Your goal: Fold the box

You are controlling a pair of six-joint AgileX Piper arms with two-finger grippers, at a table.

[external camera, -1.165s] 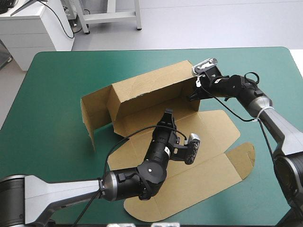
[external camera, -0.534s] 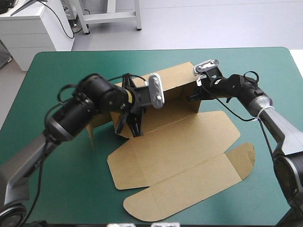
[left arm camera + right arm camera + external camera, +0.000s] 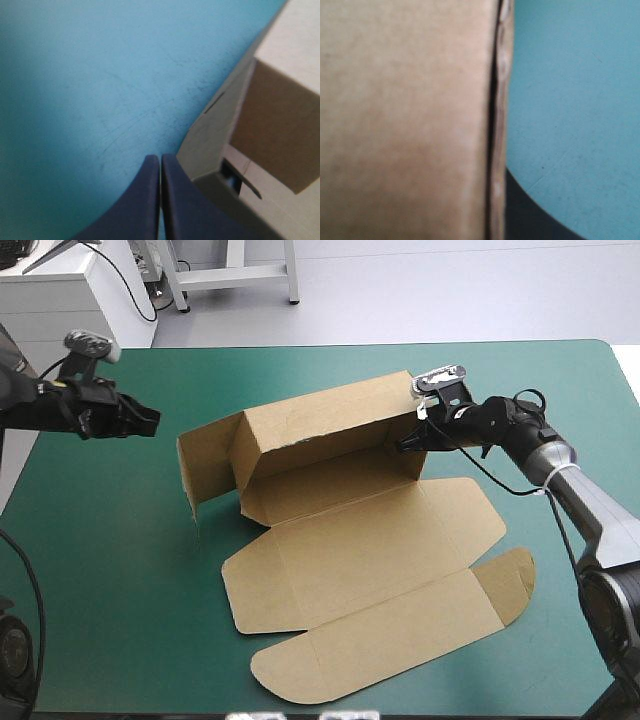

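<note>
The brown box (image 3: 350, 540) lies mid-table with its long back wall (image 3: 320, 420) raised, a left end flap (image 3: 200, 465) standing, and the lid flat toward the front edge. My right gripper (image 3: 408, 443) is at the back wall's right end, shut on the board. In the right wrist view the board (image 3: 405, 120) fills the left half of the picture, with its edge running against one black finger (image 3: 535, 215). My left gripper (image 3: 150, 422) hovers left of the box, apart from it. Its fingers are shut (image 3: 160, 159) with nothing in them, and the box corner (image 3: 280, 110) lies just beside them.
The teal-green cover (image 3: 120, 560) shows all around the box. The lid's rounded tuck flaps (image 3: 510, 585) reach toward the table's front and right edges. The left arm crosses the table's left edge.
My left arm swung from over the flat lid, past the back wall, out to the table's left side. The box shifted slightly. The right gripper kept its hold at the wall's right end.
</note>
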